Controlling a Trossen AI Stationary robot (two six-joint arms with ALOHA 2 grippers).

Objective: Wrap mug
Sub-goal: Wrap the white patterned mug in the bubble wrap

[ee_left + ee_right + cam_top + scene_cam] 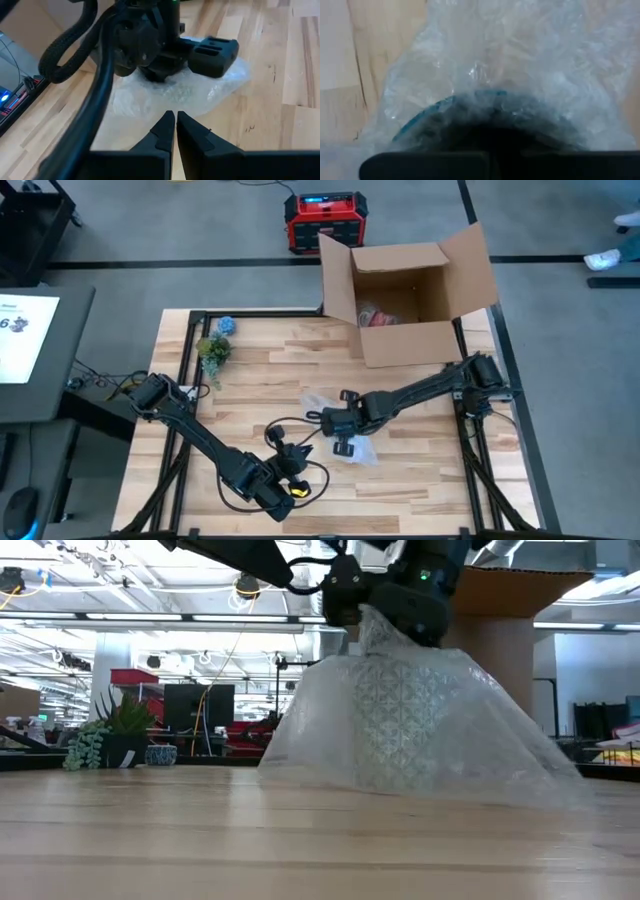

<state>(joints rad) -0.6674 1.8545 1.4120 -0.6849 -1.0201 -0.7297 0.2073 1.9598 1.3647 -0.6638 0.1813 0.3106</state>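
A sheet of clear bubble wrap (420, 720) stands like a tent over the mug (400, 730), whose patterned side shows through it. In the right wrist view the mug's blue rim (427, 112) shows under the wrap. My right gripper (400, 605) sits at the tent's peak, shut on the wrap, in the middle of the table (340, 425). My left gripper (175, 122) is shut and holds nothing; it hovers near the table's front edge (293, 452), pointing at the wrap. My right gripper holds the bubble wrap at its gathered top (372, 630), coming from above. The gripper's body hides the place of contact. The wrap falls away from the peak on all sides, and its lower edges (540, 790) lie on the table.
An open cardboard box (410, 300) with a red item inside stands at the far edge. A small plant (213, 350) and a blue object (227, 325) sit at the far left. Black cable (280, 425) loops beside my left arm.
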